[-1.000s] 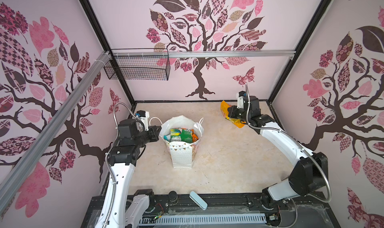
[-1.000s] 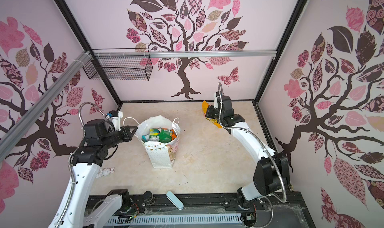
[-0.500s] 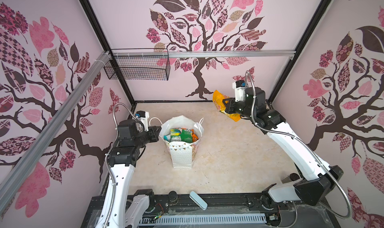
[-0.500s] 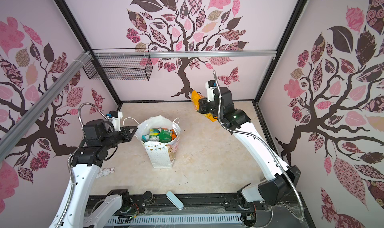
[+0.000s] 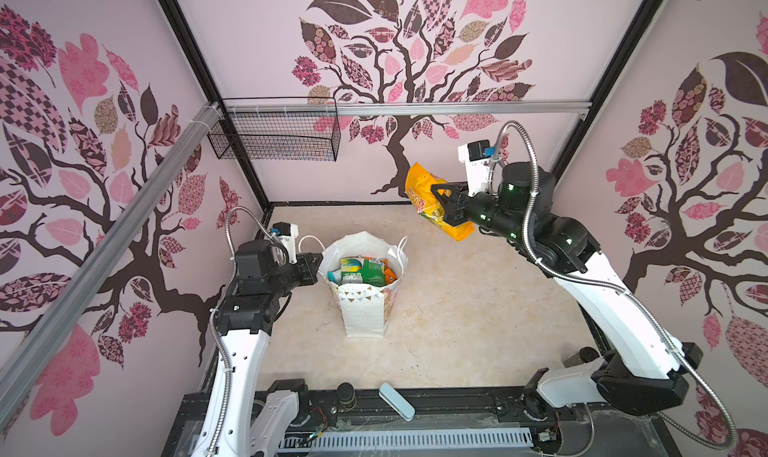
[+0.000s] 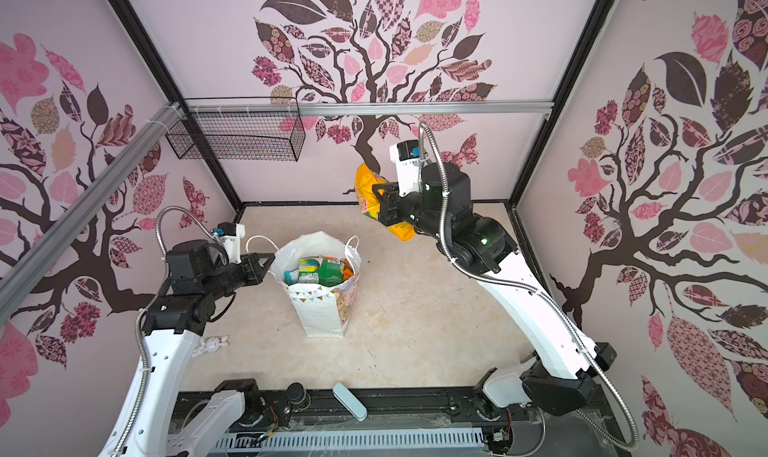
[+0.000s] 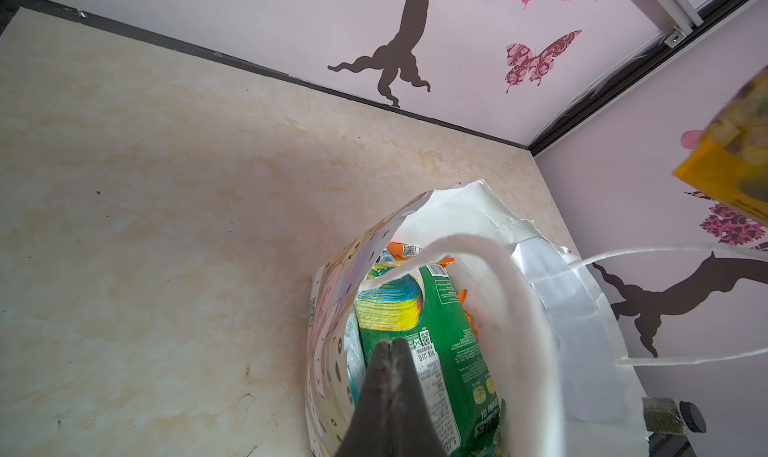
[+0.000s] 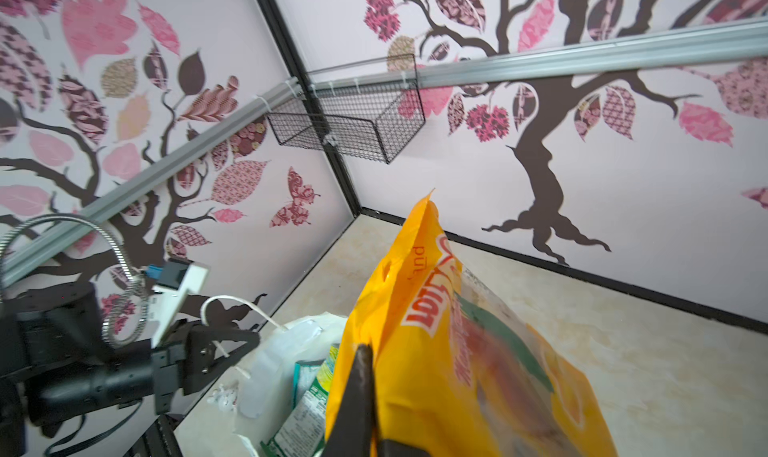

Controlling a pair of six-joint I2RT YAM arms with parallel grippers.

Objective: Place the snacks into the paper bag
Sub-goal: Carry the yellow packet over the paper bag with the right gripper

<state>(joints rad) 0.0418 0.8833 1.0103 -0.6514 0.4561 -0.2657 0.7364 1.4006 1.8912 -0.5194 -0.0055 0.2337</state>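
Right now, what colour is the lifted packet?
The packet is orange-yellow with red letters, clearest in right wrist view.

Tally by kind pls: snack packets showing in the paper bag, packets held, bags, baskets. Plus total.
Packets showing in the paper bag: 4 (teal packet, multicolour packet, green packet, orange packet); more may lie hidden beneath
Packets held: 1, the yellow packet in the right pincer
Bags: 1
Baskets: 1, the wire basket
Total: 7
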